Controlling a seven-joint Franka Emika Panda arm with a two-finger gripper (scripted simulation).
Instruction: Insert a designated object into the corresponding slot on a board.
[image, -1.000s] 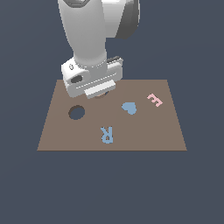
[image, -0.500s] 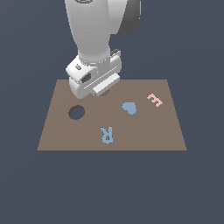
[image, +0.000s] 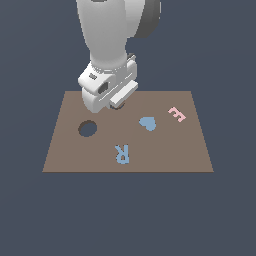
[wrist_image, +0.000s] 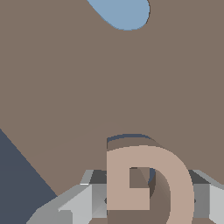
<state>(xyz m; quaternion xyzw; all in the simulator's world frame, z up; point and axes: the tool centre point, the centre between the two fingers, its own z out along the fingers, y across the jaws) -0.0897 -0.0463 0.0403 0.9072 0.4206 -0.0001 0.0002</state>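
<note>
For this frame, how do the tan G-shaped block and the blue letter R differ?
The tan G-shaped block sits between the grey fingers of the gripper, while the blue letter R lies untouched on the brown board. The G is tan and close to the board's colour; the R is blue and stands out. Both are flat letter pieces.

The board (image: 185, 150) is plain flat brown. On it sit a light blue R (image: 122, 153), a blue heart (image: 147, 123) and a pale pink E (image: 176, 114). The round hole (image: 87, 129) shows dark slate. The G (wrist_image: 144, 183) is tan-beige. The claw (wrist_image: 144, 197) has grey fingers (wrist_image: 83, 203); the arm (image: 110, 40) is white.
</note>
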